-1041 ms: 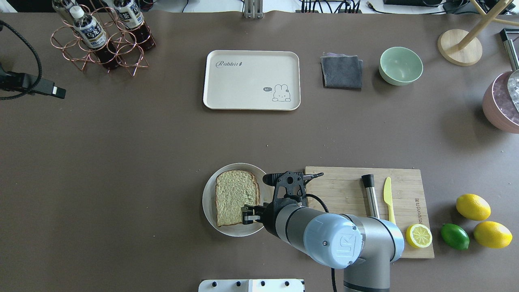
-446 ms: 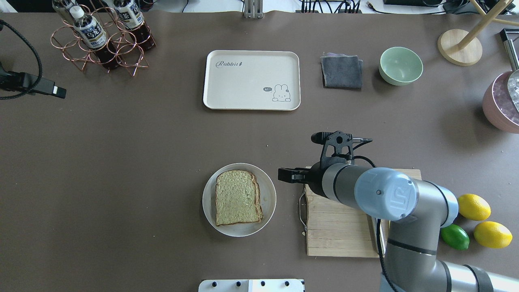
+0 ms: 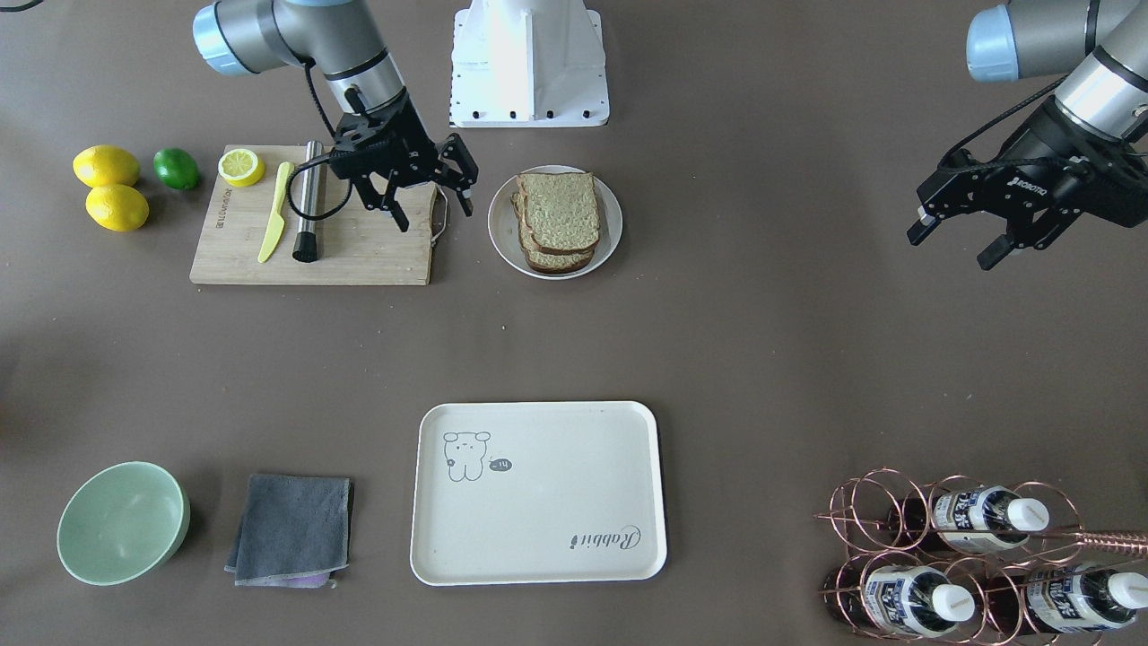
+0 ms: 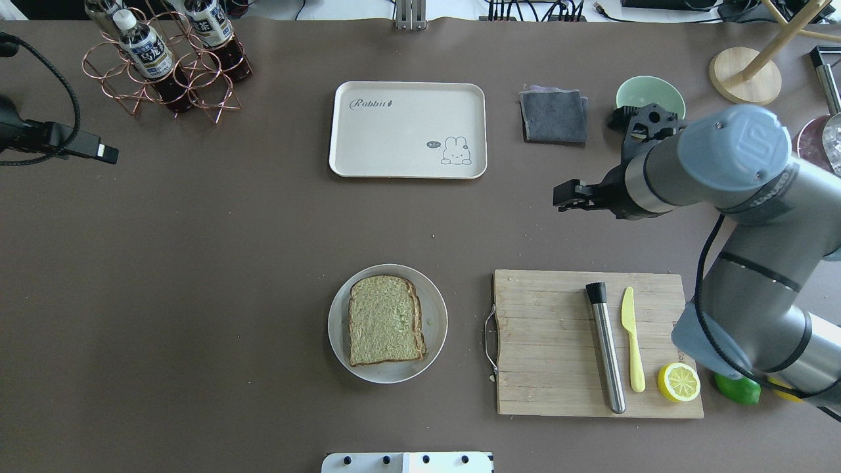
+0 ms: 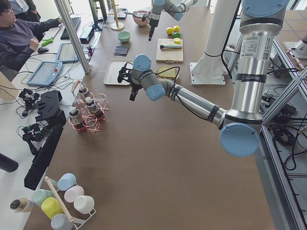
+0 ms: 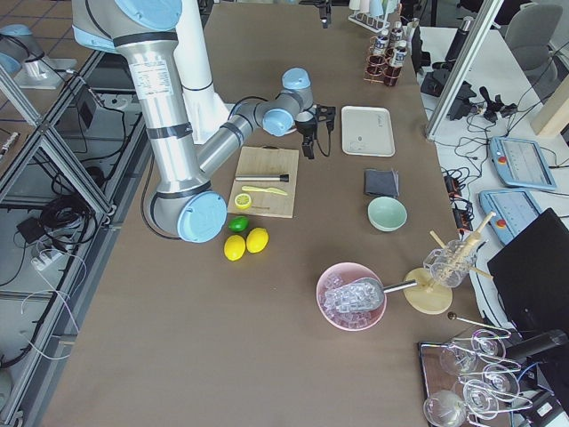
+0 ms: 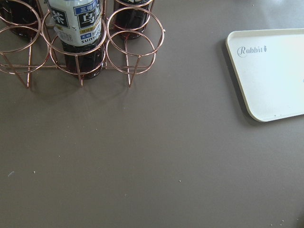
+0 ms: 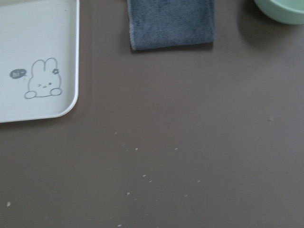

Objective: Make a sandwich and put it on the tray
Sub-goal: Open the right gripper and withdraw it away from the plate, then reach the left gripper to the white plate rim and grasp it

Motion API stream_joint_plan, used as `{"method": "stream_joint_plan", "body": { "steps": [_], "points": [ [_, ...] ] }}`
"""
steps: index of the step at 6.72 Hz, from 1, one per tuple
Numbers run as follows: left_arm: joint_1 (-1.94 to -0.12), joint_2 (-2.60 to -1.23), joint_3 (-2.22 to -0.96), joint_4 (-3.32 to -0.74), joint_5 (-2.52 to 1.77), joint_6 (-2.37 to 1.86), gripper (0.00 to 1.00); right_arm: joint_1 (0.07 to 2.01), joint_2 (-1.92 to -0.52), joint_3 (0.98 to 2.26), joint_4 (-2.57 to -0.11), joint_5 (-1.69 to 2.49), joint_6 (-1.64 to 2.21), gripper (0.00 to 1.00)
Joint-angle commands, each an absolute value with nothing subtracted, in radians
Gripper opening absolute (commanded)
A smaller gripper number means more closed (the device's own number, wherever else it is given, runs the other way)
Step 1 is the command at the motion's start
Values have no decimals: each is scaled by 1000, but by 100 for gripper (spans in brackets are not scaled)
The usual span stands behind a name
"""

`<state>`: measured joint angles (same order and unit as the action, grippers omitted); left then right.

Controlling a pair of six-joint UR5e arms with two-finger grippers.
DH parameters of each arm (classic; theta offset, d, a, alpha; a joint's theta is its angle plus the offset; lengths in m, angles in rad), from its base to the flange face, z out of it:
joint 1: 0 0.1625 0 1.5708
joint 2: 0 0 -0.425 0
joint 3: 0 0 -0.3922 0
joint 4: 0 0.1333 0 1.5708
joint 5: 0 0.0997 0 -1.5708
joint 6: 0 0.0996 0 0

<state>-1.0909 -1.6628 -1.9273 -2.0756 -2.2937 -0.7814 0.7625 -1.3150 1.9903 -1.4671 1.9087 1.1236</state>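
Outside the edges of the tray [image 4: 394, 138], left jaws and right jaws gape, empty.

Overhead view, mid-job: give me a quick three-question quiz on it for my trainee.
1. True or false: the tray is bare.
2. Fill in: on the cutting board, beside the steel rod, lies a yellow ___.
3. The bread stack lies on: A the plate; B the tray; C the cutting board.

Key: 1 true. 2 knife. 3 A.
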Motion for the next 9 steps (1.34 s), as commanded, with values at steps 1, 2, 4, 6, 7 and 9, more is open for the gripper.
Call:
{"method": "stream_joint_plan", "body": {
  "steps": [1, 2, 4, 6, 7, 9],
  "points": [
    [-998, -1710, -1933, -2075, -2245, -907, 99, 999, -1397, 1988, -1584, 2065, 740, 100],
    [-907, -1742, -1934, -2075, -2149, -986, 99, 1122, -1473, 1985, -1597, 2144, 521, 100],
    [-768, -1775, -1933, -2075, -2038, -1113, 98, 1327, -1622, 1976, -1603, 2187, 224, 100],
    [-642, -1827, -1918, -2075, -1959, -1239, 97, 1492, -1651, 1930, -1707, 2210, -29, 100],
    [-612, -1842, -1914, -2077, -1948, -1267, 97, 1559, -1663, 1928, -1767, 2230, -63, 100],
    [-539, -1842, -1902, -2079, -1890, -1266, 97, 1568, -1706, 1925, -1772, 2229, -64, 100]
  ]
}}
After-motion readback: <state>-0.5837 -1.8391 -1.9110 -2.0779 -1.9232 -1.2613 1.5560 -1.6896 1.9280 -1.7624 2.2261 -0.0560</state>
